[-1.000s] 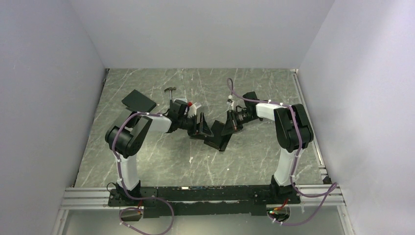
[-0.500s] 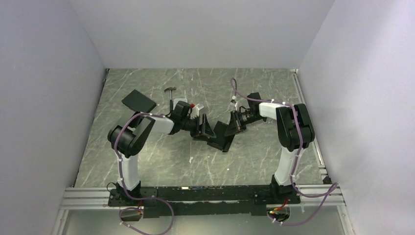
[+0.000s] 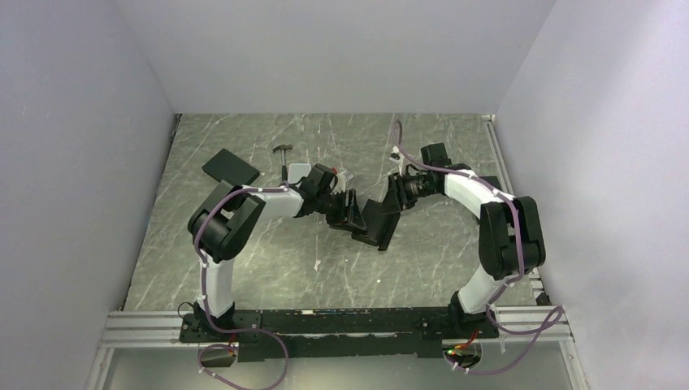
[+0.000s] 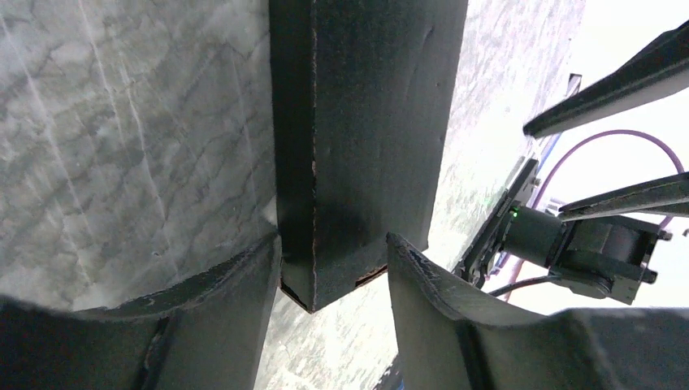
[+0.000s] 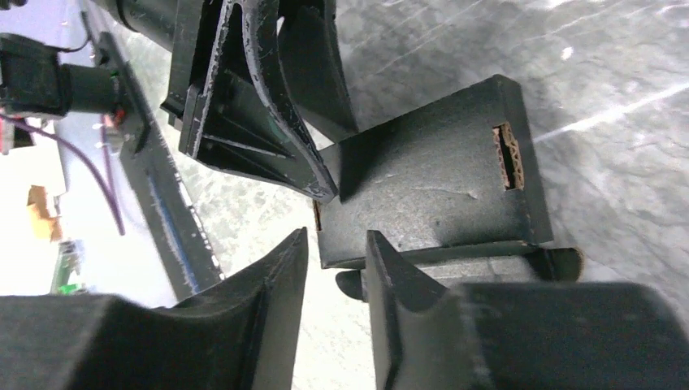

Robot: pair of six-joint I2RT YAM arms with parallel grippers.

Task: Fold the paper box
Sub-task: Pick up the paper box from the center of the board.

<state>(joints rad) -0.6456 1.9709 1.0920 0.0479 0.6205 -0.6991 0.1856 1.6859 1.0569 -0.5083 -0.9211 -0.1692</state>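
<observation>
Jaws of the left gripper [image 3: 351, 210] and the right gripper [image 3: 392, 201] meet at the paper box [image 3: 375, 223], which lies mid-surface [image 3: 268, 268] in the top view. Left wrist: the jaws stand apart astride a box panel; whether they pinch it cannot be told. Right wrist: the jaws are slightly parted and empty, tips at the box's edge

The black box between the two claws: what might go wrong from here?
The left gripper only straddles an edge of the box, with a gap on one side, so the edge may slip out and the fold spring back. The right gripper stands open very near the left one, so the two might bump. With neither clamped, the box may slide.
</observation>
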